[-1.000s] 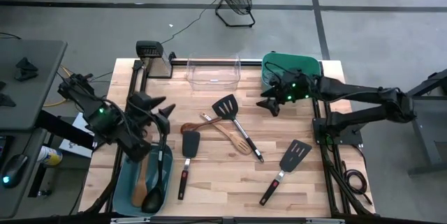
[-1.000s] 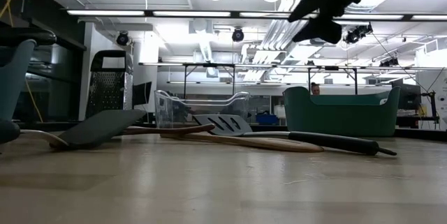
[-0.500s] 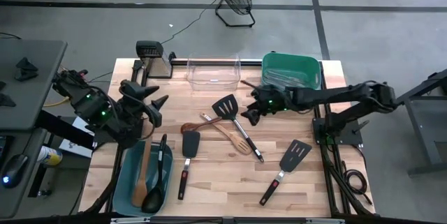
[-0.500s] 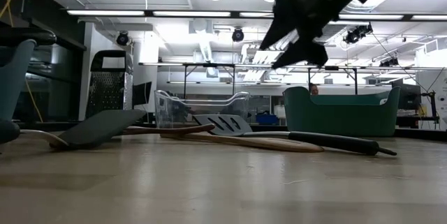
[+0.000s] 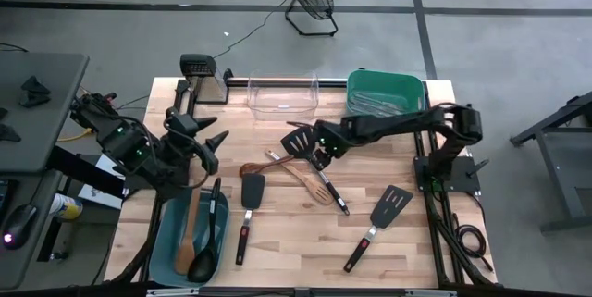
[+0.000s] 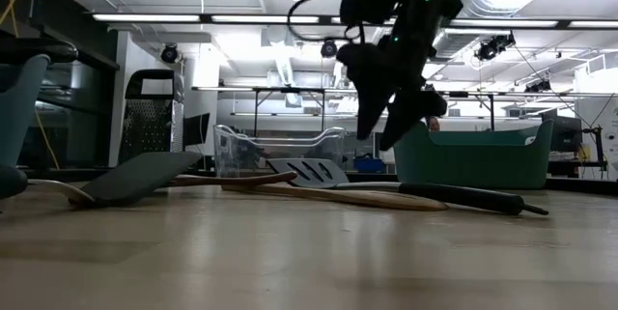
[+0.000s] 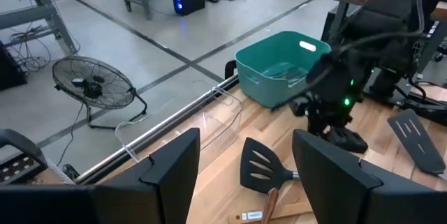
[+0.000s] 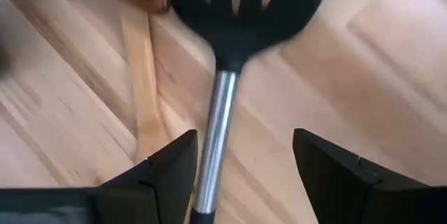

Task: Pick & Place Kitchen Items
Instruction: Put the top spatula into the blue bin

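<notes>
My right gripper hangs open above the table's middle, fingers slanting down, over a black slotted turner. In the right wrist view the turner's metal shaft runs between the fingers without touching them. In the low view this gripper is clear of the table. My left gripper waits open at the left, above a teal tub that holds a wooden spoon and a black ladle. On the table lie two more black turners and two crossed wooden utensils.
A green tub with silvery metal pieces stands at the far right and a clear bin at the far middle. A box grater stands at the far left. Bare wood lies along the near edge.
My right gripper has swung from beside the green tub toward the table's left and down, tipping its fingers downward, until it hangs over the slotted turner. My left gripper has rolled about its own line while staying in place. The utensils have not moved.
</notes>
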